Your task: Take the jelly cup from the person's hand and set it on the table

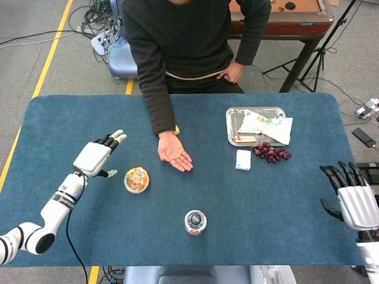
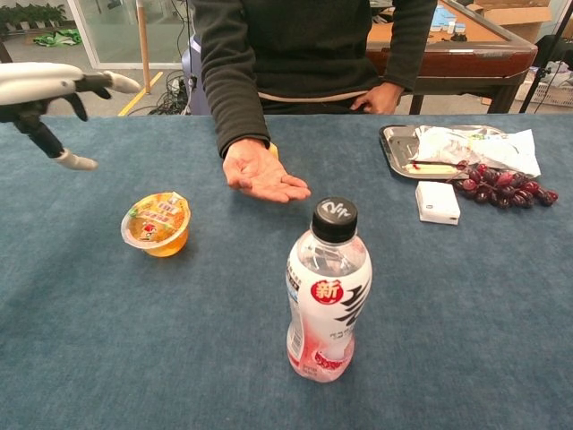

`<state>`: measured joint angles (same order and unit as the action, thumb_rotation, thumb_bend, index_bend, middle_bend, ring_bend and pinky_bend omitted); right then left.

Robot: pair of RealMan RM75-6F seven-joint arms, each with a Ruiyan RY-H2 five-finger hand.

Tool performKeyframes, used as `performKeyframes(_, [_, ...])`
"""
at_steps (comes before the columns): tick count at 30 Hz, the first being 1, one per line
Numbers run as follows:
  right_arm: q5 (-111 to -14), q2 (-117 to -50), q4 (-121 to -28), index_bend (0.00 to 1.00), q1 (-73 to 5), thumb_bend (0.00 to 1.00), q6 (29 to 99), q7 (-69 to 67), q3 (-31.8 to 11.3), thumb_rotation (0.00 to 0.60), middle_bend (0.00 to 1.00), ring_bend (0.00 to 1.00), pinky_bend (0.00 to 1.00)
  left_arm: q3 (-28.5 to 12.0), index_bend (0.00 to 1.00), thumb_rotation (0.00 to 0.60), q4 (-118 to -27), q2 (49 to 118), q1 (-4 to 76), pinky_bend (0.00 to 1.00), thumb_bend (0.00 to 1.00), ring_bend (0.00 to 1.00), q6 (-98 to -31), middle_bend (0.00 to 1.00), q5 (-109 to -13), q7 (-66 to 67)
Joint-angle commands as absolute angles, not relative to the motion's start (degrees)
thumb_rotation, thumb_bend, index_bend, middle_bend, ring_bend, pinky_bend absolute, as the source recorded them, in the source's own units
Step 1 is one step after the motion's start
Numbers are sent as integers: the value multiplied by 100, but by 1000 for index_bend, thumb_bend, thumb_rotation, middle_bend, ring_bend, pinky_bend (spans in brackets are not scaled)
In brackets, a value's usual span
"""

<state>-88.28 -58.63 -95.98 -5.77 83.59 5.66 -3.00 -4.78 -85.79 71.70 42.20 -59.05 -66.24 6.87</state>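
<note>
Jelly cup (image 1: 136, 180) sits upright on the table (image 1: 260, 207), just beside and to the right of the left hand (image 1: 95, 157), which hangs empty with fingers spread, apart from it; right hand (image 1: 355, 201) is far off, also open and empty.
</note>
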Motion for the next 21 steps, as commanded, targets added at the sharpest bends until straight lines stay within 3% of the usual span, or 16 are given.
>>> performKeyframes(1, [-9001,-5911,-9515,213,-604,263,8413,496,-280,600,200,51,106,-546,22,600,-8867,7088,3521,238,189,91,-6664,7,-6098,856])
performKeyframes(11, [-9015,-5918,-9518,220,-567,263,8443,335,-232,600,205,51,112,-227,58,600,-9341,7178,2065,238,189,91,-8652,7,-6487,824])
performKeyframes(16, [-8939,-5930,-9528,220,-545,263,8378,400,-196,600,205,51,112,170,59,600,-9450,7224,1643,225,188,91,-9026,7,-7027,1100])
performKeyframes(21, [-8909,-5942,-9626,219,-555,263,8292,403,-162,600,205,51,112,287,64,600,-9410,7360,1391,197,189,90,-9322,7,-7571,1167])
